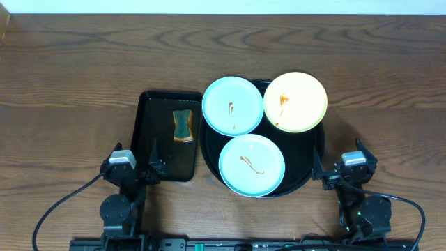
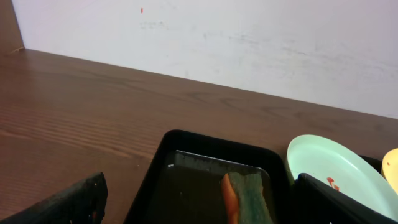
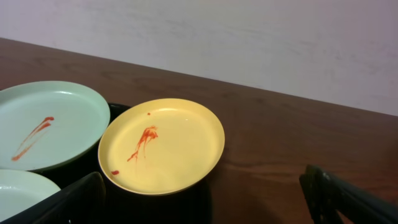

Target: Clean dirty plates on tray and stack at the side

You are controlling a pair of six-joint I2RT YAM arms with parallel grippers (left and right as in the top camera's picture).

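Three plates lie on the round black tray (image 1: 309,150). The pale blue plate (image 1: 233,105) at the back left, the pale yellow plate (image 1: 295,102) at the back right and the pale blue plate (image 1: 251,165) in front each carry an orange-brown smear. My left gripper (image 1: 156,166) is open over the near end of the rectangular tray, empty. My right gripper (image 1: 322,174) is open by the round tray's right front rim, empty. In the right wrist view the yellow plate (image 3: 165,146) lies ahead of the right gripper (image 3: 202,211), with a blue plate (image 3: 50,121) to its left.
A smaller black rectangular tray (image 1: 157,143) sits left of the round one and holds a green and orange sponge (image 1: 183,125). In the left wrist view the sponge (image 2: 249,196) lies just ahead of the left gripper (image 2: 199,211). Bare wooden table surrounds both trays.
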